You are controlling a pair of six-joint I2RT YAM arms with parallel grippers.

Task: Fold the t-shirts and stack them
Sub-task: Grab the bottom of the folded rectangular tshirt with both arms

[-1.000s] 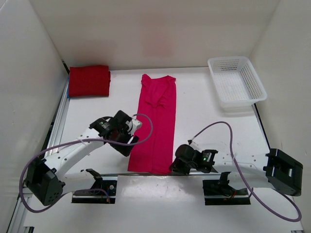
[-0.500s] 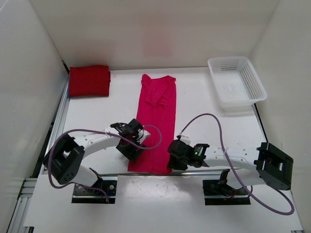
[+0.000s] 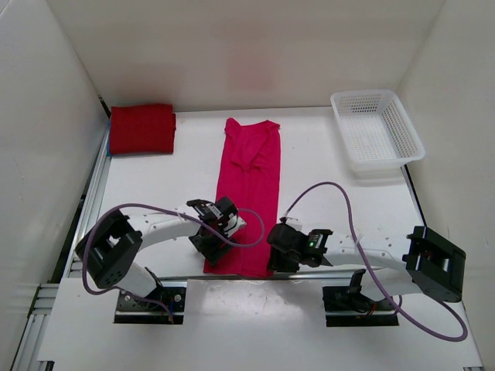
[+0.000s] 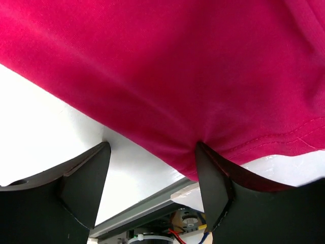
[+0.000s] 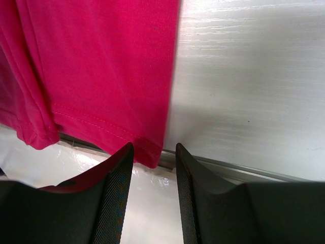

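Cloth of the pink shirt (image 3: 251,185), flat on the table (image 3: 325,178), is soft and limp; we take its near hem corners. Left gripper (image 4: 152,147) spread, right gripper (image 5: 154,150) narrowly apart, neither pinching.

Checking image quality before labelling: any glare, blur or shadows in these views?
Top external: even light, sharp, faint shadow under the white basket. Left wrist: the pink t-shirt is slightly soft. Right wrist: bright glare streaks the table; hem stitching is crisp.
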